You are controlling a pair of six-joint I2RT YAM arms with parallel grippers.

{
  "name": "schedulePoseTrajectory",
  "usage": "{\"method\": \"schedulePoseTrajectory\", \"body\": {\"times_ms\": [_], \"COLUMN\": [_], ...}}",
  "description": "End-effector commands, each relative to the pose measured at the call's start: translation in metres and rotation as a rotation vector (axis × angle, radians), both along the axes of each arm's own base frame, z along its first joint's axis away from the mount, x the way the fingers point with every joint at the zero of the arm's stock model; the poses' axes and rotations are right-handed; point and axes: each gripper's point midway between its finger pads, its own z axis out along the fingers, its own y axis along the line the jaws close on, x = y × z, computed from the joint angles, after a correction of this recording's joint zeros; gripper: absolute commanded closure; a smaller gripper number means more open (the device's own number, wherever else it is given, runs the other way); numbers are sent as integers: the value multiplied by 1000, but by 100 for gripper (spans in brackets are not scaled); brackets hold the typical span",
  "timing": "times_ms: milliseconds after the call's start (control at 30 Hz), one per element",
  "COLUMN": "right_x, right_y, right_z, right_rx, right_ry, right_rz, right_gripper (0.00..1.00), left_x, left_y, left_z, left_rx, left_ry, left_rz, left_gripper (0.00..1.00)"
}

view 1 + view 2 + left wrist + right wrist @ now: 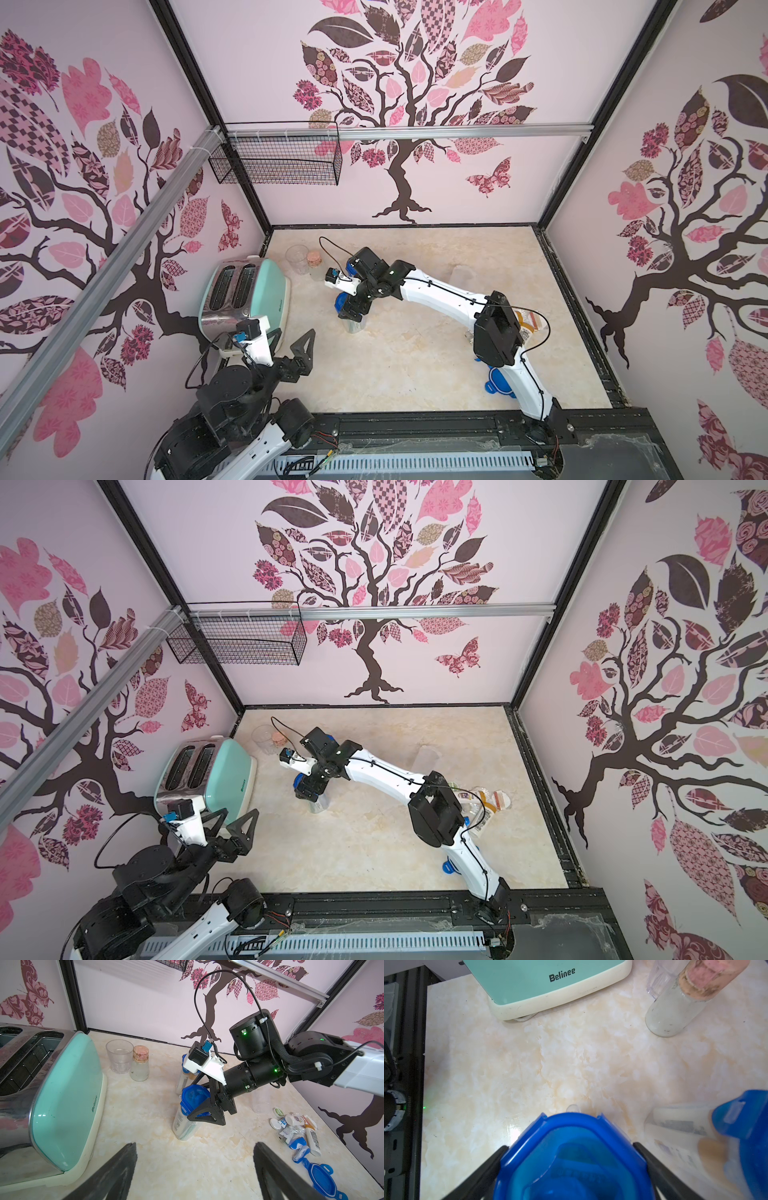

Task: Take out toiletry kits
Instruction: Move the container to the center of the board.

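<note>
Risk notes, big to small.

The cream marble-pattern tabletop [415, 374] is crowded on the left. The mint-green and chrome two-slot toaster [245, 295] sits there and blocks any leftward swing.

My right gripper [571, 1146] reaches across to left of centre, jaws straddling a blue lid. The black fingers [481, 1176] sit at its sides, but I can't tell whether they are clamped or just short of contact. My left gripper [194, 1145] hovers near-left beside the toaster, jaws wide, holding nothing, well apart from the canister. So nothing braces the body.

The tall clear plastic canister [182, 1126] stands upright with its blue clip lid [571, 1167] on and one toiletry kit packed inside.
- Main worry: it is tall and narrow, and I'm on it only at the top.
- Can't tell if the clips are latched. If latched, a pull lifts or topples the lot.
- If loose, the lid pops off and the body stays or tips.

A second clear canister with a blue lid [182, 1082] stands just beyond it, also with a kit inside. A sideways twist knocks it over.

The clear plastic tumbler [119, 1055] and the small cork-stoppered glass jar [139, 1066] stand far-left, near enough for a falling canister to hit.

The loose kit pile of white bottles, tubs and clear packets [297, 1126] lies on the right, beneath my right elbow in both top views. A low retract scatters it. The loose blue lid [322, 1178] near-right is the same hazard.
</note>
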Motion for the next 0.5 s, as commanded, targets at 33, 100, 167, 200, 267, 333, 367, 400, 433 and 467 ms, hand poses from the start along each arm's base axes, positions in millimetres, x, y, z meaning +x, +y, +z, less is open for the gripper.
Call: {"method": "schedulePoseTrajectory", "body": {"times_ms": [33, 100, 167, 200, 267, 333, 367, 400, 433, 467], "right_x": [-5, -6, -10, -13, -18, -25, -30, -34, -38, -42], "right_y": [-1, -4, -10, -14, -27, -42, -50, -59, -69, -79], "right_z": [26, 29, 37, 40, 49, 57, 58, 59, 58, 57], "right_rx": [43, 45, 51, 52, 63, 78, 80, 79, 74, 69], "right_ry": [-6, -1, -3, -7, -31, -46, -50, -54, -53, -54], "right_rz": [-7, -15, -20, -22, -39, -54, -60, -71, -84, -99], "right_gripper": [12, 12, 12, 12, 12, 12, 11, 11, 11, 10], "left_x": [2, 3, 3, 3, 3, 3, 3, 3, 3, 3], "left_y": [-3, -3, -3, -3, -3, -4, -5, -5, -5, -6], "left_z": [1, 0, 0, 0, 0, 0, 0, -1, 0, 0], "left_rx": [12, 13, 13, 13, 13, 11, 13, 15, 13, 13], "left_ry": [-7, -6, -5, -6, -4, -4, -3, -2, -2, -1], "left_rz": [-6, -6, -6, -6, -6, -10, -13, -14, -14, -18], "left_gripper": [8, 8, 8, 8, 8, 8, 8, 8, 8, 8]}}
